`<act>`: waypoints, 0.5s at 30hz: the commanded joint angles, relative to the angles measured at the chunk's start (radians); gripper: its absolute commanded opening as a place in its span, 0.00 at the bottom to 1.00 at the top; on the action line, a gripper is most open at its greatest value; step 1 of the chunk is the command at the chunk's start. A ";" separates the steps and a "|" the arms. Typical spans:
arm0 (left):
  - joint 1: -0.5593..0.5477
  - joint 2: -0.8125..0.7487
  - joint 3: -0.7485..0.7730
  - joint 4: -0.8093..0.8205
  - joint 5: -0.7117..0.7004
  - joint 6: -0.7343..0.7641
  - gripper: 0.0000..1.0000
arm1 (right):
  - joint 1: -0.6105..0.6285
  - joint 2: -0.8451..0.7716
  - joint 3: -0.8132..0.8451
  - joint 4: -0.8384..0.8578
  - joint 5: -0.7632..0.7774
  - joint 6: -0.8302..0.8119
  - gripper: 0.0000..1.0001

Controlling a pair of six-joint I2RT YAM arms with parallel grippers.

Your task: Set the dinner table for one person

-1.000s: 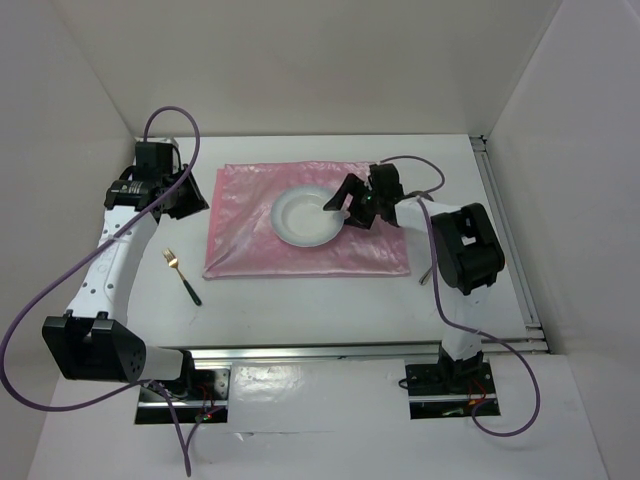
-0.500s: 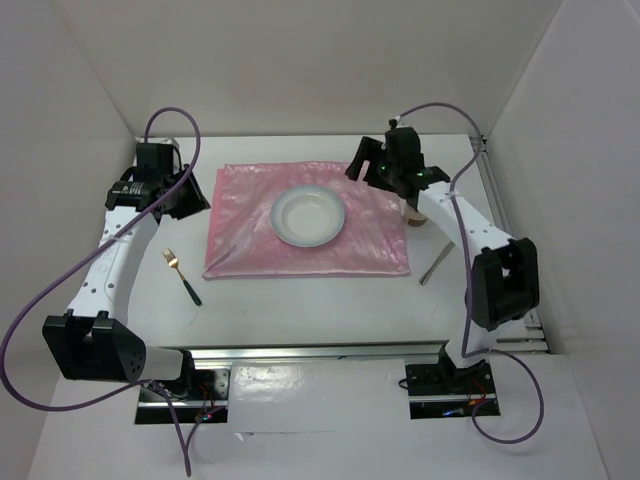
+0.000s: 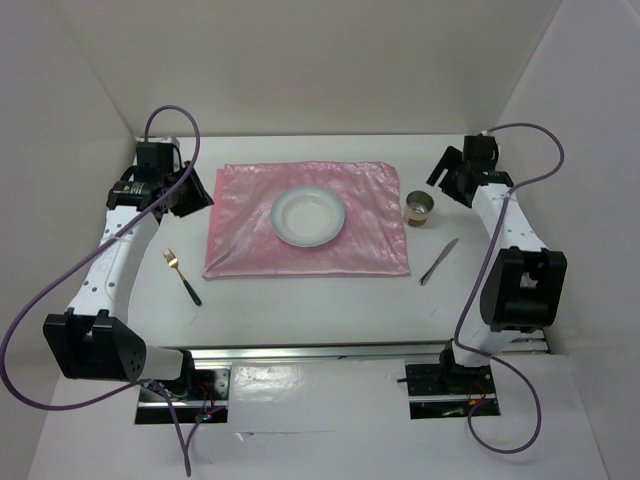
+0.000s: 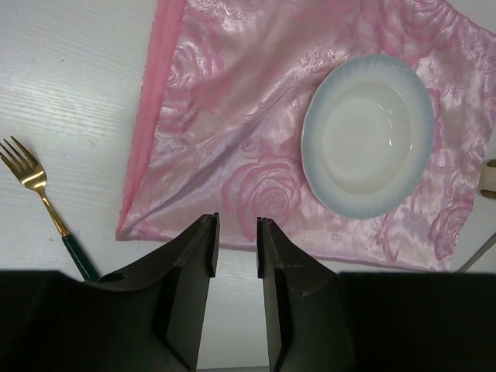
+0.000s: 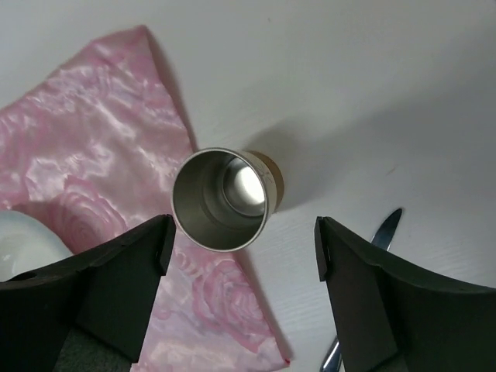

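The white dinner table (image 3: pixel 300 300) carries a shiny pink cloth mat (image 3: pixel 350 250) with a white plate (image 3: pixel 308 215) at its middle. A metal cup (image 3: pixel 419 209) stands upright just off the mat's right edge. A knife (image 3: pixel 439 261) lies in front of the cup. A gold fork (image 3: pixel 182 272) with a dark handle lies left of the mat. My left gripper (image 3: pixel 195 195) hovers off the mat's left edge, narrowly open and empty. My right gripper (image 3: pixel 441 180) hovers behind and right of the cup, wide open and empty. In the right wrist view the cup (image 5: pixel 225 198) sits just beyond the gripper (image 5: pixel 244 248).
White walls enclose the table on three sides. A metal rail (image 3: pixel 510 240) runs along the right edge. In the left wrist view the fork (image 4: pixel 43 201) lies left of the gripper (image 4: pixel 235 246) and the plate (image 4: pixel 368 143) lies far right. The knife blade (image 5: pixel 385 229) shows by the right finger.
My right gripper has left the plate and swung to the back right, past the cup, which now stands uncovered. The left arm has not moved.
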 commanded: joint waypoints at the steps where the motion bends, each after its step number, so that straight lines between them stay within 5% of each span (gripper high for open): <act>1: -0.004 0.020 -0.001 0.037 0.026 -0.021 0.43 | -0.025 0.039 -0.035 -0.014 -0.087 -0.006 0.85; 11: -0.004 0.049 0.009 0.037 0.017 -0.021 0.43 | -0.037 0.158 -0.055 0.054 -0.153 0.014 0.85; 15: -0.004 0.049 0.009 0.047 0.017 -0.021 0.43 | -0.037 0.169 -0.078 0.101 -0.173 0.024 0.72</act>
